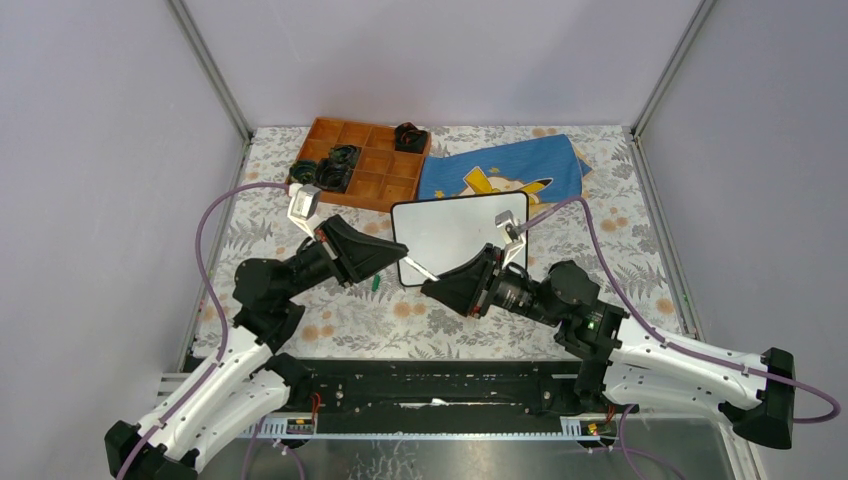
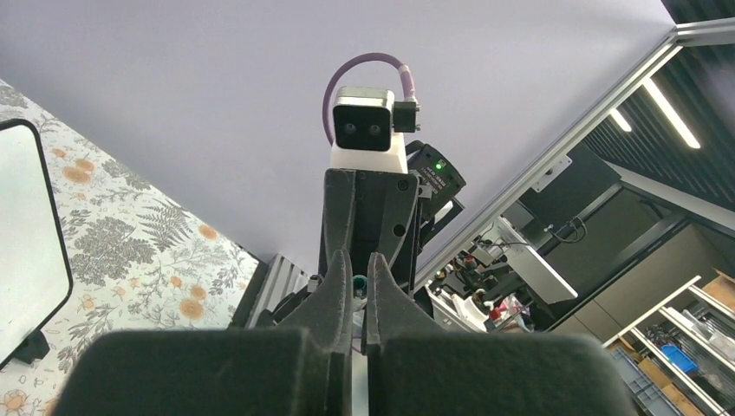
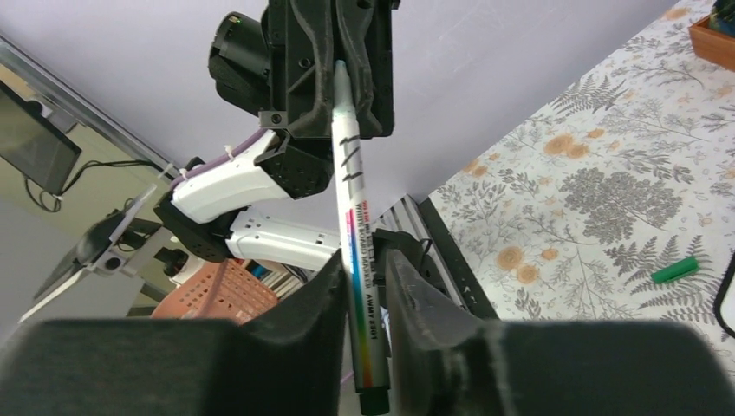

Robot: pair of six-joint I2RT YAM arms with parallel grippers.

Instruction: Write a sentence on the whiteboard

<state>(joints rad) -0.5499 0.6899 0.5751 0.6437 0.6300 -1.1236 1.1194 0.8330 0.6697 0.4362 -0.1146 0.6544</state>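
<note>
Marker writing: on the marker (image 3: 351, 208), in the right wrist view, the barrel reads "WHITE BOARD MARKER" beside a rainbow stripe. A second line looks like "AWMY 2501", but it is too small to be sure.
Marker: it lies level between the two claws, at 7 o'clock off the board's corner (image 1: 420, 270).
Left gripper (image 1: 403, 258): clamped tight on the marker's writing end, and a speck of green shows between its fingers (image 2: 357, 277).
Right gripper (image 3: 362, 269): the jaws stand narrow around the barrel. I cannot tell whether the pads press on it.
Whiteboard (image 1: 460, 235): mid-table with a black frame, it stands on small feet. Its face reads plain white from above and from the left wrist (image 2: 26, 243).
Green cap (image 1: 375, 284): lying on the table at 8 o'clock from the board, apart from it (image 3: 686, 269).
Table (image 1: 380, 315): covered in a print of grey ferns and orange flowers.
Orange tray (image 1: 380, 185): at 11 o'clock, with black items in some of its compartments.
Blue cloth (image 1: 505, 170): at 1 o'clock behind the board, with a yellow cartoon print.
Room: pale lilac walls with aluminium posts. The wrist views show shelving and a screen beyond.
</note>
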